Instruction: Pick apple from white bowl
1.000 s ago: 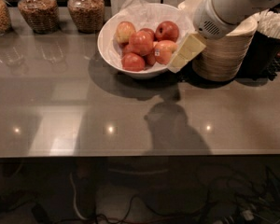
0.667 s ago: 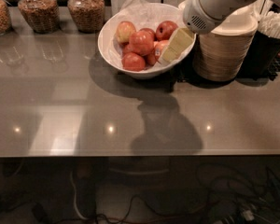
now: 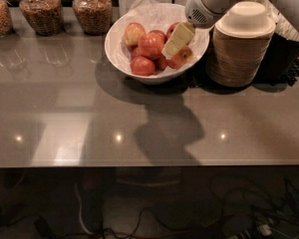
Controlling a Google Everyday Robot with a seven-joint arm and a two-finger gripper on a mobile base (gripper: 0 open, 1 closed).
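The white bowl [image 3: 120, 59] stands at the back middle of the grey table, lined with crumpled white paper, and holds several apples. An orange-red apple [image 3: 183, 59] with a dark stem hollow facing out lies at the bowl's right side. A yellower apple [image 3: 132, 33] lies at the back left and redder ones [image 3: 150, 45] in the middle. My gripper [image 3: 177, 41], pale yellow on a white arm coming from the upper right, hangs tilted over the bowl's right half, just above and left of the orange-red apple, covering part of the pile.
A tall stack of cream disposable bowls [image 3: 242, 44] stands right beside the white bowl, close to my arm. Glass jars of grain [image 3: 91, 9] line the back left. A dark container [image 3: 285, 54] is at the far right. The table's front edge [image 3: 149, 164] has cables below it.
My gripper has moved left from beside the stack of disposable bowls to over the right half of the white bowl, among the apples. The apple at the bowl's right side has shifted slightly right.
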